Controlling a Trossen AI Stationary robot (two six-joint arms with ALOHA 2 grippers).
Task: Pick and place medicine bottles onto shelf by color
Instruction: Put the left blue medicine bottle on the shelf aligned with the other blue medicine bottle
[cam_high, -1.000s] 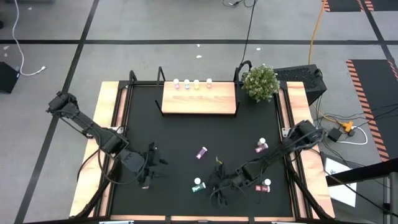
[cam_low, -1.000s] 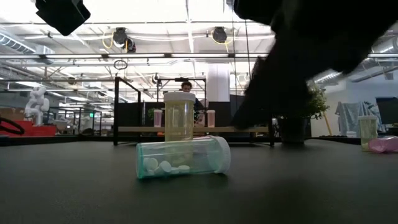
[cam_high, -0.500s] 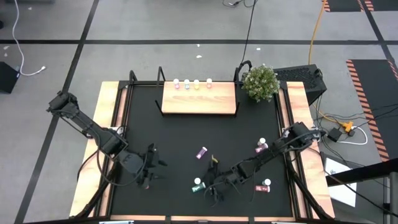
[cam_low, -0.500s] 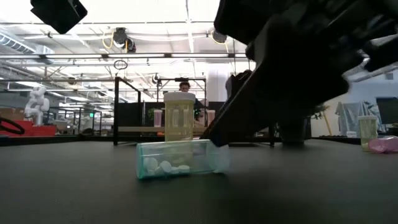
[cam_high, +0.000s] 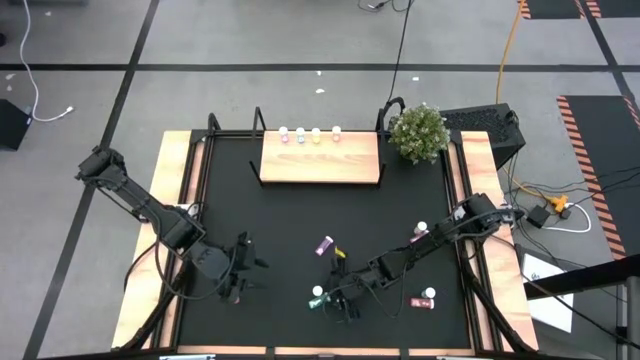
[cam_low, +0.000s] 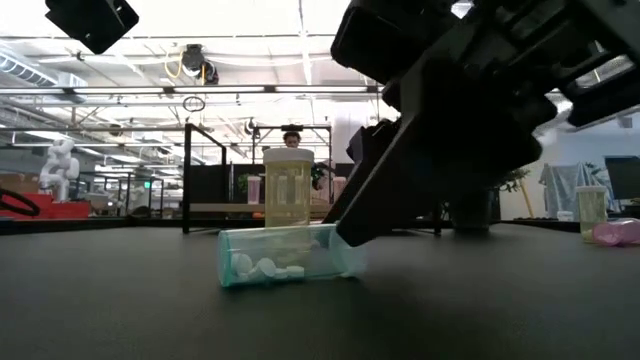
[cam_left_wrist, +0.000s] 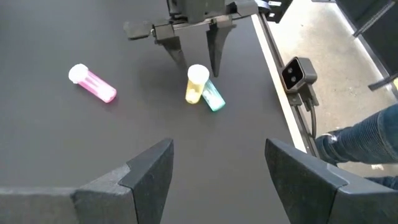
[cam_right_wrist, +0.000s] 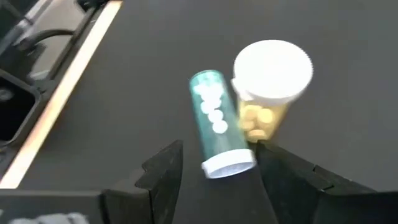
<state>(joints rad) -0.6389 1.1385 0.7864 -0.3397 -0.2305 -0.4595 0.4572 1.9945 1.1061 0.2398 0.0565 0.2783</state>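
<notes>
Closing in on a pick: the right hand (cam_high: 340, 298) sits low over the near-centre worktop (cam_high: 290, 215), fingers spread wide and empty, straddling the cap end of a green bottle (cam_right_wrist: 217, 124) lying on its side. A yellow bottle (cam_right_wrist: 267, 87) stands upright touching it, just beyond on the far side. By my read, that's the main obstruction: the fingers need to drop around the green body without knocking the yellow one, then squeeze and lift. Green may roll if nudged, since it lies on its side. The shelf (cam_high: 320, 158) is at the far centre with four bottles along its far edge, so the carry goes far across open worktop. Other strays: a magenta bottle (cam_high: 324, 245) lying just far of the hand, pink ones to the right (cam_high: 420, 235) and near right (cam_high: 424, 299). The left hand (cam_high: 240, 270) waits near left, fingers open, holding nothing. A potted plant (cam_high: 418, 132) stands right of the shelf, off the path.
</notes>
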